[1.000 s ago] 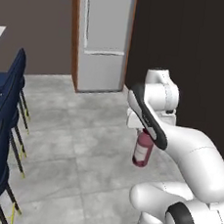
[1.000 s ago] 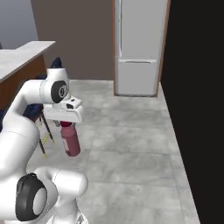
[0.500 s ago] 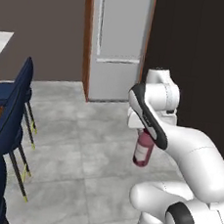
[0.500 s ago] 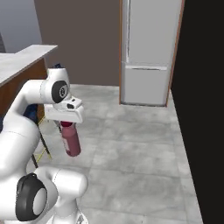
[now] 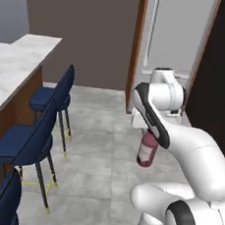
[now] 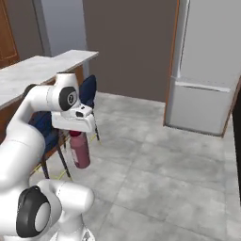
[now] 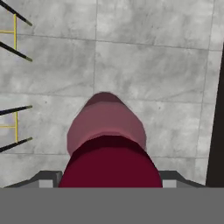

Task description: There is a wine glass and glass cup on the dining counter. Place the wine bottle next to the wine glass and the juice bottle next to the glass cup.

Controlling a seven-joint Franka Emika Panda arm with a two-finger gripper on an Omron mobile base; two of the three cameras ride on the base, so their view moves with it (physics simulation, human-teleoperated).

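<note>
While hanging above floor, end effector (image 6: 75, 133) gripping juice bottle (image 6: 80, 149), upright

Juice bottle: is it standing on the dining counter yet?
No, the juice bottle hangs from the gripper above the grey floor, apart from the dining counter.

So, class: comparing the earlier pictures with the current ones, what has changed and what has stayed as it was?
The base has turned, so the whole scene has shifted: the fridge slid right, and the dining counter and blue stools came into fuller view. Nothing was taken or released. The gripper still holds the juice bottle by its cap, hanging above the floor.
</note>
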